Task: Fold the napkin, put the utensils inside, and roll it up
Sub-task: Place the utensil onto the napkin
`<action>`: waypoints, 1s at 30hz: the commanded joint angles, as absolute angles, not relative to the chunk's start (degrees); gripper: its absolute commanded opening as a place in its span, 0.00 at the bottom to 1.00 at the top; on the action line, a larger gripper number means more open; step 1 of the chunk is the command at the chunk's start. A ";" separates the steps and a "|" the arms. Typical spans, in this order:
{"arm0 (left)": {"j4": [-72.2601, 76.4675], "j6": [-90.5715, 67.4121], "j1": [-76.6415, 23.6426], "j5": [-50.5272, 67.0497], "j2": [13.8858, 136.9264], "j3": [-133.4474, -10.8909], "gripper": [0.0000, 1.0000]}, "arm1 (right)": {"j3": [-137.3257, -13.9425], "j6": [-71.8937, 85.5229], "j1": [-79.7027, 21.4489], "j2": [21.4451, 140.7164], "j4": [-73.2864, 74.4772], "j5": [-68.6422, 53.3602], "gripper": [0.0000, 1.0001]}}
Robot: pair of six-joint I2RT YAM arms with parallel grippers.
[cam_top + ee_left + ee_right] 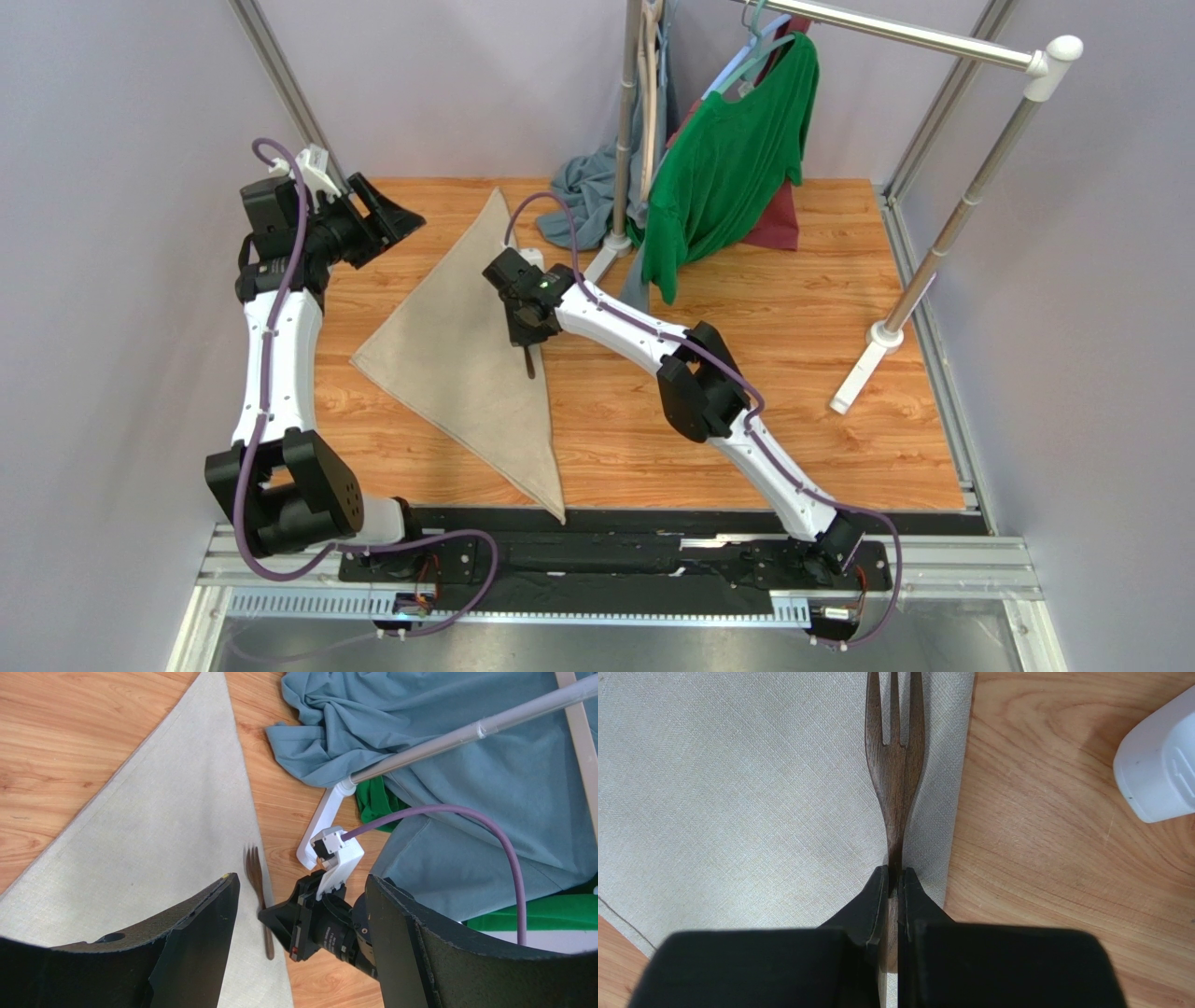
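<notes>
The beige napkin (456,343) lies on the wooden table folded into a triangle; it also shows in the left wrist view (140,847) and the right wrist view (738,791). The dark fork (894,763) lies along the napkin's right edge, tines pointing away; it also shows in the left wrist view (258,896) and the top view (529,364). My right gripper (894,876) is shut on the fork's handle, low over the cloth (522,319). My left gripper (386,217) is open and empty, raised at the table's far left, left of the napkin's upper tip (302,896).
A grey-blue cloth (596,189) is heaped at the back by a clothes rack's foot (610,252). A green shirt (723,161) hangs from the rack. Another rack foot (849,392) stands at the right. Bare wood (786,308) lies right of the napkin.
</notes>
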State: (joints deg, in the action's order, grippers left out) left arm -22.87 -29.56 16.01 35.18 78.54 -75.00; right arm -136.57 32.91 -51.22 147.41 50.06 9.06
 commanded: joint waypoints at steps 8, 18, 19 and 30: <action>-21.01 -30.23 16.26 36.30 78.57 -74.71 0.75 | -140.45 32.87 -51.15 149.94 47.99 7.91 0.00; -21.01 -30.15 16.26 36.39 78.66 -74.71 0.75 | -140.54 33.40 -51.15 149.86 46.94 6.42 0.15; -21.18 -30.15 16.35 36.39 78.66 -74.79 0.75 | -140.36 33.31 -51.15 149.59 46.67 6.07 0.20; -21.88 -29.18 16.35 35.25 78.40 -75.23 0.75 | -129.30 27.87 -53.35 137.21 34.90 3.25 0.47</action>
